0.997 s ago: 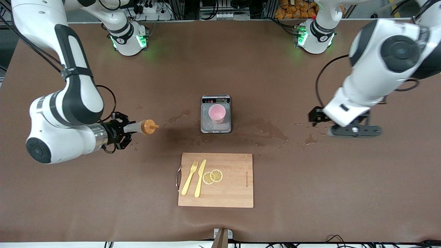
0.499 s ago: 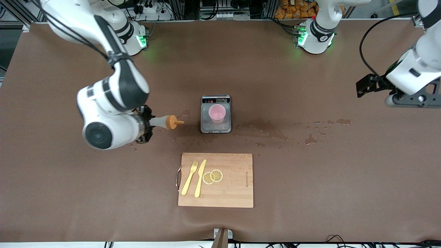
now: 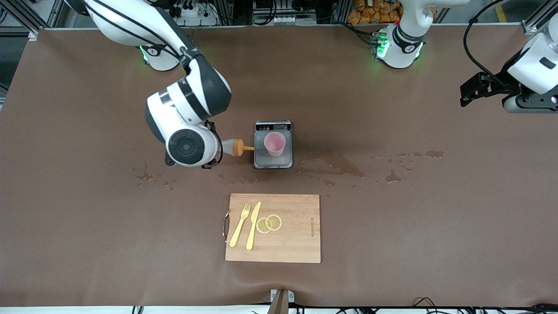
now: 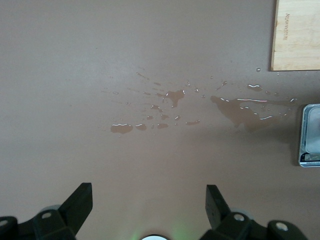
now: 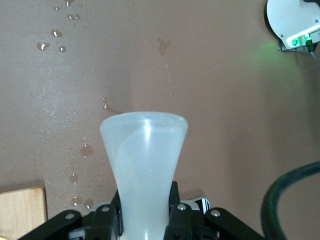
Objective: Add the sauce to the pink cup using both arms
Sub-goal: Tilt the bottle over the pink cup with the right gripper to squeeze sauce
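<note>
The pink cup [image 3: 275, 143] stands upright on a small kitchen scale [image 3: 273, 162] at the table's middle. My right gripper [image 3: 216, 148] is shut on the sauce bottle [image 3: 233, 147] and holds it on its side beside the scale. The orange nozzle points at the cup and ends close to the scale's edge. In the right wrist view the translucent bottle [image 5: 145, 160] is pinched between the fingers of my right gripper [image 5: 145, 210]. My left gripper [image 3: 473, 91] hangs open and empty over the left arm's end of the table; it shows open in its wrist view [image 4: 148, 200].
A wooden cutting board [image 3: 296, 244] with a yellow fork [image 3: 239, 225], a yellow knife [image 3: 253, 225] and lemon slices [image 3: 269, 223] lies nearer to the front camera than the scale. Wet spills [image 3: 340, 163] spread from the scale toward the left arm's end.
My right arm has carried the bottle toward the scale, nozzle now near the cup. My left arm has drawn back toward its end of the table.
</note>
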